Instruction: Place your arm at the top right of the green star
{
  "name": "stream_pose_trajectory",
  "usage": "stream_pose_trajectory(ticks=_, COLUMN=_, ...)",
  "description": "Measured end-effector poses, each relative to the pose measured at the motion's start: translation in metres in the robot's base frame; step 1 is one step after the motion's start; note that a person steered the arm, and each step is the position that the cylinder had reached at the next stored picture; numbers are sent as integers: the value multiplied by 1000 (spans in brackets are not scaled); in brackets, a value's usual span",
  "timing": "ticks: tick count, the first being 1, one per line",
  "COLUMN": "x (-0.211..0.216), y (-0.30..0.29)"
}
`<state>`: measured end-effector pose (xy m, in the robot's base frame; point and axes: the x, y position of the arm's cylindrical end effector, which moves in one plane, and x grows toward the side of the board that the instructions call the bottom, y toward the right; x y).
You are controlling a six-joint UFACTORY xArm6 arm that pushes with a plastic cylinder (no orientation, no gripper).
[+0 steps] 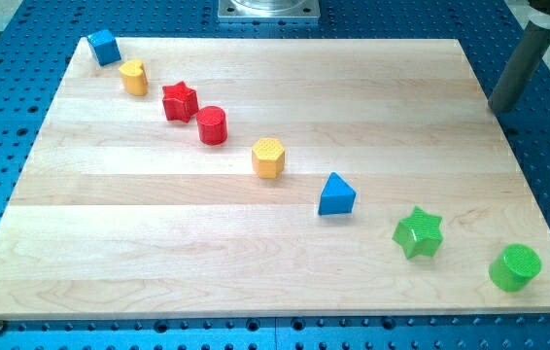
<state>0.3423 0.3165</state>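
Note:
The green star [418, 233] lies on the wooden board [275, 277] near the view's lower right. My rod comes down from the view's top right corner, and my tip [501, 108] rests at the board's right edge. The tip is well above and to the right of the green star, with a wide gap between them. It touches no block.
A green cylinder [515, 267] sits right of the star. A diagonal line of blocks runs to the view's upper left: blue triangle [336, 195], yellow hexagon [268, 157], red cylinder [212, 125], red star [180, 101], yellow block [134, 77], blue cube [104, 46].

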Motion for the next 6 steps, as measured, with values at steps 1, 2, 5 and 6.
stream_pose_trajectory(ticks=1, x=0, y=-2)
stream_pose_trajectory(ticks=2, x=0, y=-39)
stream_pose_trajectory(ticks=5, x=153, y=-80)
stream_pose_trajectory(ticks=6, x=188, y=-118)
